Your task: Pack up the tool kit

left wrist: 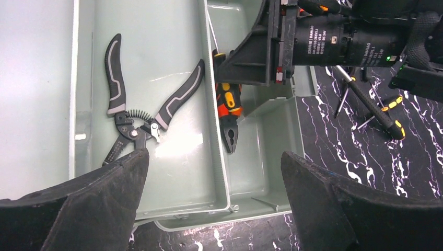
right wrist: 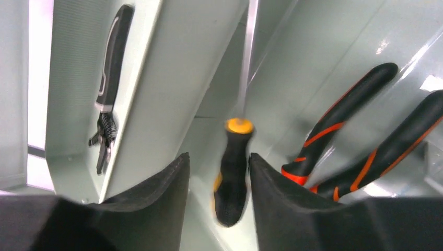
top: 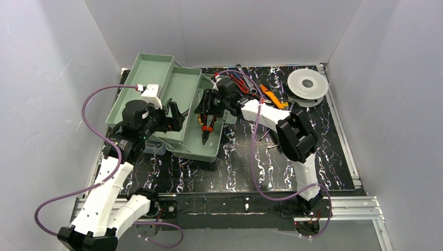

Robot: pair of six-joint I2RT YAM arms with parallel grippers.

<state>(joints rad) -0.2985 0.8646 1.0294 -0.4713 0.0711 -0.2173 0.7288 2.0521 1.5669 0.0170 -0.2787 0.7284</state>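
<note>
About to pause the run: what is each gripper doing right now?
Left gripper: open, holding nothing.
Right gripper: partly open around a screwdriver; a gap shows, so seemingly not gripping it.

The screwdriver [right wrist: 230, 178] between the fingers of my right gripper [right wrist: 218, 159] is blurred, so I cannot tell whether either pad touches it, and its shaft runs off the top edge. The orange-and-black pliers [right wrist: 345, 115] lose their jaws behind my finger, and the snips [left wrist: 117, 78] lose their blade tips behind my left gripper [left wrist: 214, 156]. From above, the tools [top: 251, 86] beside the spool [top: 307, 83] include an orange utility knife.
</note>
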